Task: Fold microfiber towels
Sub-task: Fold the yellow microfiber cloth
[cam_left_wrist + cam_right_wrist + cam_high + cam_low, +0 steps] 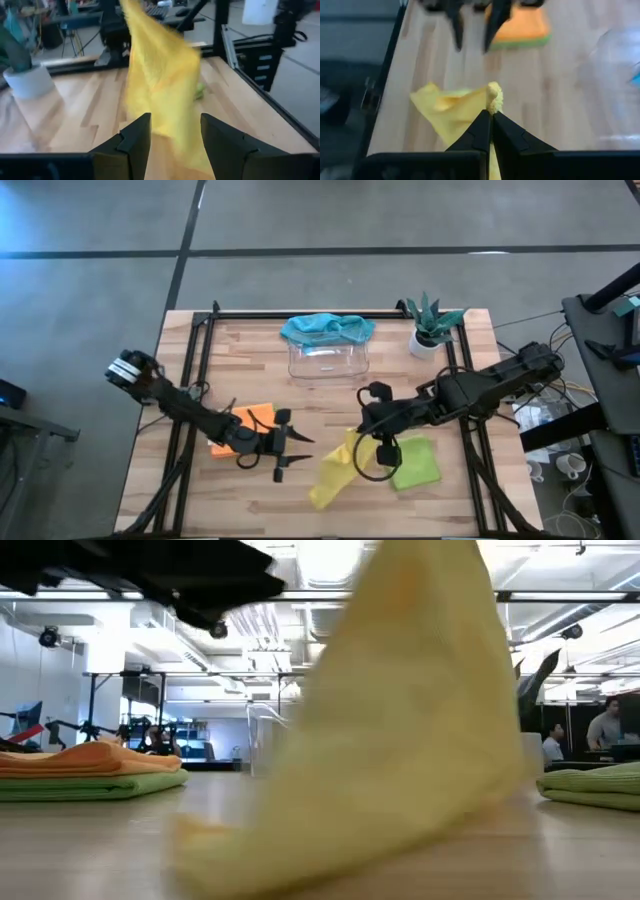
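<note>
A light wooden table [250, 360] with a black frame along its edges stands on a grey floor [300, 220]. Near the far edge, about midway, sits a clear plastic tray [328, 360]. To its right, at the far right corner, stands a small green potted plant [430, 328] in a white pot. Beyond the table, people [605, 725] sit at desks.

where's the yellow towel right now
In the high view the yellow towel hangs pinched in the right hand at the table's front middle, just left of a folded green towel.
</note>
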